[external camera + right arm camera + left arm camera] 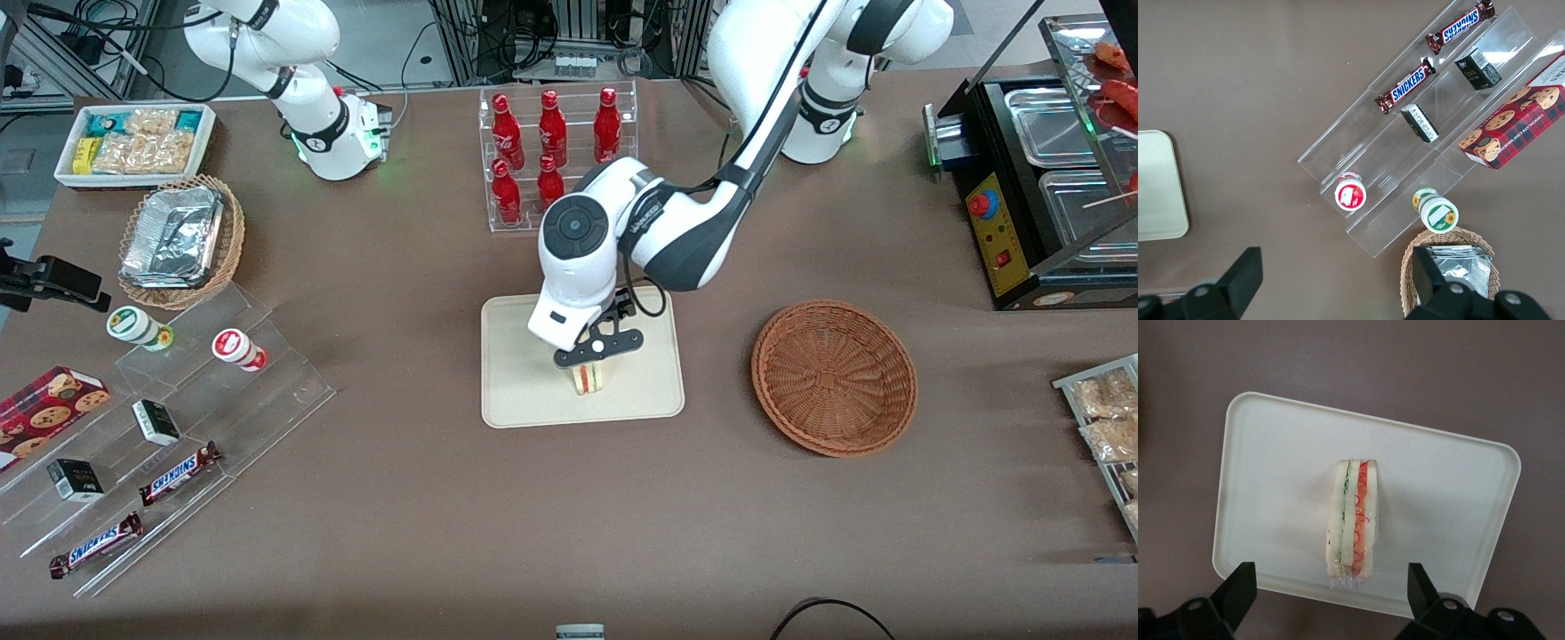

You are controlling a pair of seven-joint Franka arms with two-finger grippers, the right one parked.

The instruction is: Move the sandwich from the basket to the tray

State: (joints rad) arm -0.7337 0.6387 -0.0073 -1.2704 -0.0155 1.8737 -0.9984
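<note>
snickers bars (180, 473) lie on a clear stepped stand (169, 427) nearest the front camera, toward the parked arm's end. on the tray (524, 391) the sandwich (588, 378) stands on its edge (filling layers showing), and the gripper (594, 366) hangs well above it, fingers (1238, 590) spread wide and not touching it. beside the tray, toward the working arm's end, sits the basket (834, 377).
</note>
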